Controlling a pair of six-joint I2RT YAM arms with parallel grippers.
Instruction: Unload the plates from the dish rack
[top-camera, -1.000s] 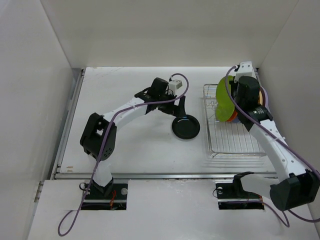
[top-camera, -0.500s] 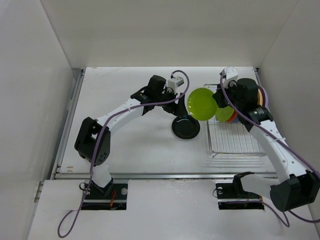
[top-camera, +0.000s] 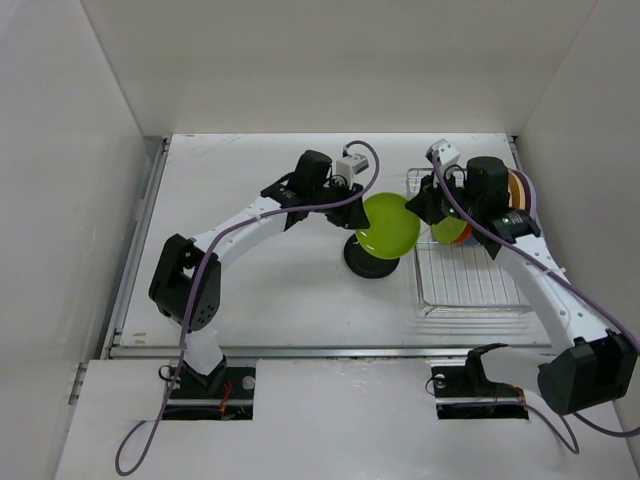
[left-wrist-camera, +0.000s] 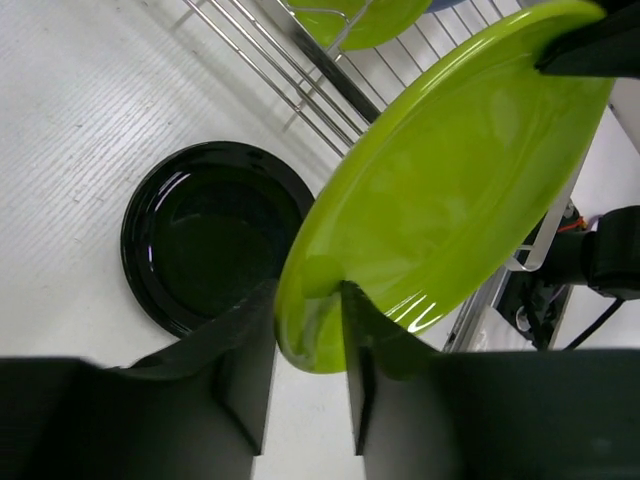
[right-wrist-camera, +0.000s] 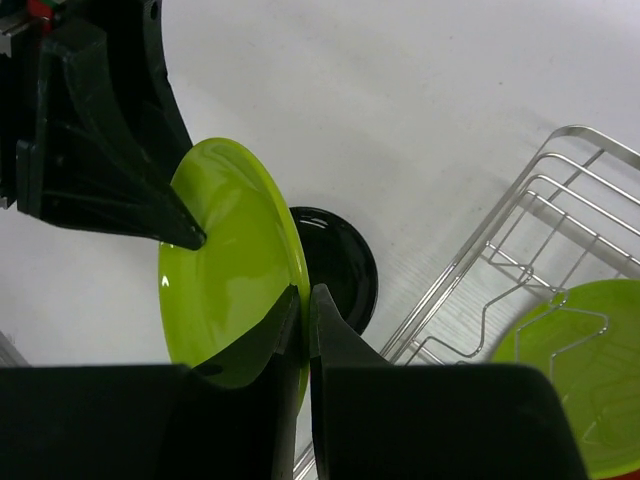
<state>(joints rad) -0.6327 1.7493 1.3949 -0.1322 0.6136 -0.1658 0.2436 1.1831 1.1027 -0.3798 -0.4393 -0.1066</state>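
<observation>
Top external: glossy lime green plate (top-camera: 390, 228), rim clamped by right gripper (top-camera: 419, 207) at two o'clock, left gripper closing at ten.

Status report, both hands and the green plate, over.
Right hand shut on large green plate. Left hand straddling its rim, grip unclear. Black plate lies below.

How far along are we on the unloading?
Done: one black plate lies on the table. In hand: the large green plate, out of the rack, gripped by the right hand, left hand closing on the opposite rim. Left: a smaller green plate and others stand racked.
</observation>
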